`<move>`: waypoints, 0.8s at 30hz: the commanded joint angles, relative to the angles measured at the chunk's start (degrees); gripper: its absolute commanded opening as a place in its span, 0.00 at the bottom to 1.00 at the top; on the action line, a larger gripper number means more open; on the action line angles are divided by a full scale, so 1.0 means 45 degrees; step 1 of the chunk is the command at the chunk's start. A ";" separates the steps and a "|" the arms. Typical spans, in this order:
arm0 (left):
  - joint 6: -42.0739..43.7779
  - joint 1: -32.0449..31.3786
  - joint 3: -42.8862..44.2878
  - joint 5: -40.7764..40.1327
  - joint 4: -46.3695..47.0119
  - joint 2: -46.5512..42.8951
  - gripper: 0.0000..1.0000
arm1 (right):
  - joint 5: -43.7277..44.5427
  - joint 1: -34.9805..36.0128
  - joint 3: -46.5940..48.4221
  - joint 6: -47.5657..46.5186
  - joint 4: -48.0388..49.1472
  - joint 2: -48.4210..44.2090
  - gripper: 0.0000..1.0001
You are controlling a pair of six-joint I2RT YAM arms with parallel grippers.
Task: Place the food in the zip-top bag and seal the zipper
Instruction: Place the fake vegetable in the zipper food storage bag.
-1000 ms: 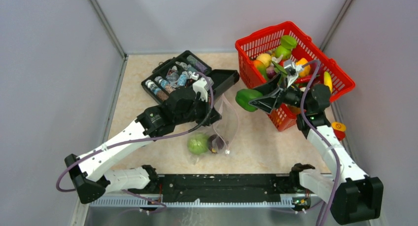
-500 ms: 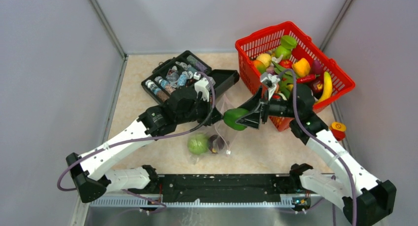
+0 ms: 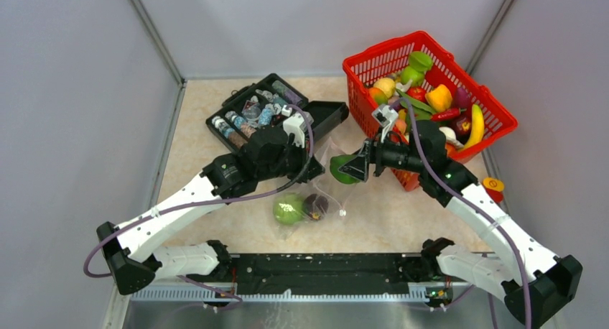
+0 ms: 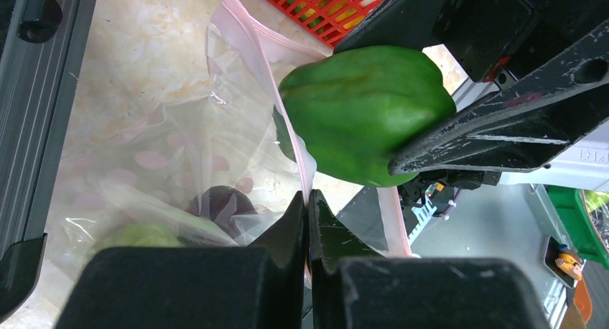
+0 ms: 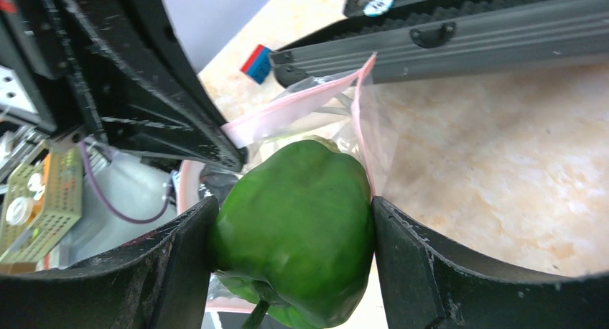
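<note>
The clear zip-top bag (image 3: 319, 189) lies mid-table with a green apple (image 3: 288, 209) and a dark purple fruit (image 3: 314, 205) inside. My left gripper (image 4: 309, 203) is shut on the bag's pinkish zipper strip (image 4: 253, 49) and holds the mouth up and open. My right gripper (image 5: 291, 232) is shut on a green pepper (image 5: 298, 225), seen in the top view (image 3: 345, 167) right at the bag's mouth. In the left wrist view the pepper (image 4: 363, 113) sits against the raised zipper edge.
A red mesh basket (image 3: 490, 107) with several toy fruits stands at the back right. An open black case (image 3: 332, 112) of small bottles sits behind the bag. A red and yellow toy (image 3: 493, 187) lies near the right wall.
My right gripper has carried the green pepper left from beside the basket to the bag's mouth. The left gripper has kept its hold on the bag edge.
</note>
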 commanded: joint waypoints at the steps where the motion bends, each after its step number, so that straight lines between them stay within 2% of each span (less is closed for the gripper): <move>1: -0.0047 -0.0035 0.0094 0.0016 0.0543 -0.0201 0.00 | 0.1037 0.0300 0.0872 -0.0235 -0.0479 -0.0019 0.38; 12: 0.0025 -0.0039 0.0258 0.0181 0.0634 -0.0259 0.00 | 0.0022 0.0797 0.0492 0.0949 0.1607 0.0206 0.48; 14: -0.0004 -0.0037 0.0196 0.0125 0.0697 -0.0342 0.00 | 0.0820 0.0809 0.0973 0.0784 0.0789 0.0463 0.47; 17: -0.0006 -0.0037 0.0125 0.0064 0.0715 -0.0441 0.00 | 0.3449 0.0913 0.2224 0.0084 -0.2184 0.1171 0.46; 22: 0.0014 -0.0024 0.0091 0.0029 0.0683 -0.0498 0.00 | 0.4510 0.1179 0.2424 -0.0021 -0.2834 0.0981 0.47; 24: 0.0033 -0.0029 0.0105 0.0032 0.0692 -0.0454 0.00 | 0.4335 0.1452 0.2422 -0.0355 -0.2829 0.0908 0.48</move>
